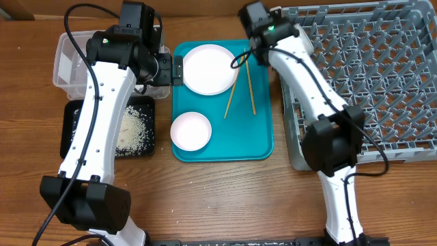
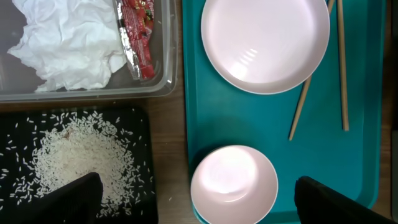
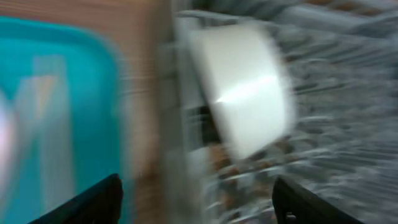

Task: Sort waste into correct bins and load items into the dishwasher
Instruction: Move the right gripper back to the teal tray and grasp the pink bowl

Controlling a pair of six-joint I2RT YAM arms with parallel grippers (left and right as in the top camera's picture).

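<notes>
The left claw (image 2: 199,205) is released. Its dark fingers (image 2: 78,199) are spread wide and grasp nothing, and it hovers over the strip where the black tray (image 2: 12,124) meets the teal tray (image 2: 249,118).

In the clear tub (image 2: 165,81) lie the crumpled white napkin (image 2: 68,43) and the red snack wrapper (image 2: 138,37), which touches it. The rice grains (image 2: 74,155) are heaped on the black tray, just beside the tub, with loose grains scattered around the heap.

On the teal tray, the white plate (image 2: 264,40) sits at the far end and the small white bowl (image 2: 233,183) at the near end, apart from each other. The two wooden chopsticks (image 2: 342,68) lie to the right of the plate, one slanting along its rim.

The right claw (image 3: 199,205) is at the corner of the grey dish rack (image 1: 369,82) nearest the teal tray. It is also released, with its fingers apart and nothing between them. Just beyond them, the small white cup (image 3: 245,87) rests in the rack by its edge. Blur hides whether the cup is upright or tilted.

Everything stands on the wooden desk (image 1: 225,198).
</notes>
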